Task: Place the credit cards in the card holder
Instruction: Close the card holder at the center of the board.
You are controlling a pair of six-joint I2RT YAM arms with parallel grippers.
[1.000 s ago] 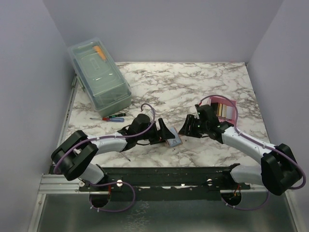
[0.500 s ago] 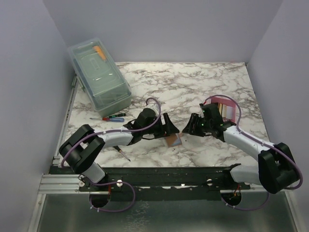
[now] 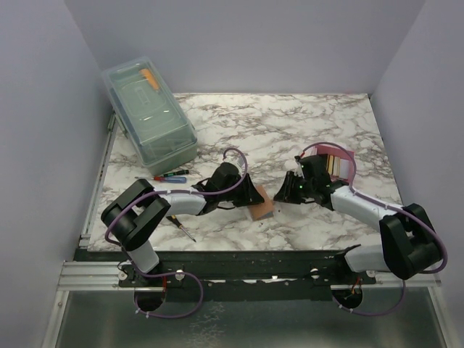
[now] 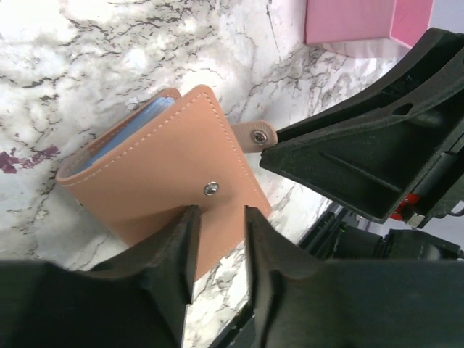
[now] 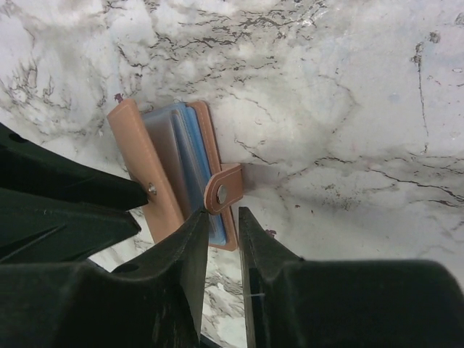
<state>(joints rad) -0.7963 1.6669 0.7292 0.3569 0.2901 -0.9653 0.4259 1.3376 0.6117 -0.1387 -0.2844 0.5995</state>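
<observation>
The tan card holder (image 3: 262,209) lies folded on the marble between my two grippers. In the left wrist view the card holder (image 4: 167,170) shows its cover with a metal stud, and its strap tab (image 4: 255,135) hangs loose. Pale blue cards (image 5: 190,163) show between its leaves in the right wrist view. My left gripper (image 4: 219,210) is narrowly open, its tips on the cover's near edge, nothing between them. My right gripper (image 5: 225,212) is narrowly open and empty, its tips just below the strap tab (image 5: 223,190). More cards (image 3: 333,165) stand in the pink tray.
The pink slotted tray (image 3: 346,161) sits right of my right gripper and also shows in the left wrist view (image 4: 362,22). A clear lidded box (image 3: 148,116) stands at the back left. Two screwdrivers (image 3: 168,175) (image 3: 181,228) lie near my left arm.
My left gripper has moved right and further over the card holder. The holder has gone from lying open with blue showing to folded, tan side up. My right gripper has shifted slightly.
</observation>
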